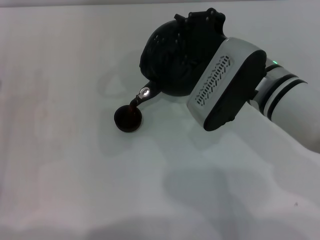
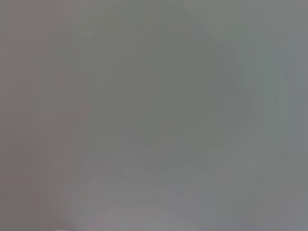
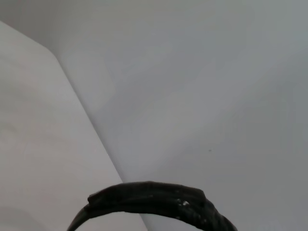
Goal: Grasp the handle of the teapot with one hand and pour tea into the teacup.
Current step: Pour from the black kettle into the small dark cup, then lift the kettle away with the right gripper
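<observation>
The black teapot (image 1: 167,60) is held off the white table and tilted down to the left. Its short spout (image 1: 145,92), with a silvery spot, hangs just above the teacup (image 1: 128,119). A thin reddish-brown stream runs from the spout into the cup. The small dark cup stands upright on the table. My right gripper (image 1: 194,24) reaches in from the right and is shut on the handle at the teapot's top. The ribbed black handle (image 3: 154,196) shows as an arch in the right wrist view. My left gripper is out of view.
The white table (image 1: 75,165) spreads to the left and front of the cup. My right arm's white and black wrist housing (image 1: 227,85) lies across the right side, just right of the teapot. The left wrist view shows only a plain grey surface.
</observation>
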{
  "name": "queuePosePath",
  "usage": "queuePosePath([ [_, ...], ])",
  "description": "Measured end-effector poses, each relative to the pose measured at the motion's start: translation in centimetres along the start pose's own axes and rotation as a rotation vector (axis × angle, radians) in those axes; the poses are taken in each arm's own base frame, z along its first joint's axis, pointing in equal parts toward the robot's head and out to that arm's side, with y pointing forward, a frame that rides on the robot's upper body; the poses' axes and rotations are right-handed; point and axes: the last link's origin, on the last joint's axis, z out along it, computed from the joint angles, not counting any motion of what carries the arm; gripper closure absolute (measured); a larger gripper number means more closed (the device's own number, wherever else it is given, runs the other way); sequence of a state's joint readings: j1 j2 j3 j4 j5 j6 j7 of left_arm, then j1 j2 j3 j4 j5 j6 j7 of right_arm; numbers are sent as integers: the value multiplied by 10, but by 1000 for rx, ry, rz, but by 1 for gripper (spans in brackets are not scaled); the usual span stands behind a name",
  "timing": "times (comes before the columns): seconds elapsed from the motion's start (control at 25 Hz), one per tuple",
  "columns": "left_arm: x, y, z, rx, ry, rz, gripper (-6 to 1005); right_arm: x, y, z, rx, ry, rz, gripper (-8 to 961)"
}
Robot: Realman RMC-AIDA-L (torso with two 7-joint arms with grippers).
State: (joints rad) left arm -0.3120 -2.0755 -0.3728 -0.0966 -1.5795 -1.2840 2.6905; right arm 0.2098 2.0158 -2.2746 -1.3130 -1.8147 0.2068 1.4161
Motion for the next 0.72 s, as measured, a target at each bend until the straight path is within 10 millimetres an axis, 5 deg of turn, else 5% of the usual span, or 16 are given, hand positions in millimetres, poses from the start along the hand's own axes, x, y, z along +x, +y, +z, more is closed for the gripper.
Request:
queuePosePath([
  [0.72,1,1,1,-4,4,-1,137,-1,7,-3,-8,4,-8,832],
])
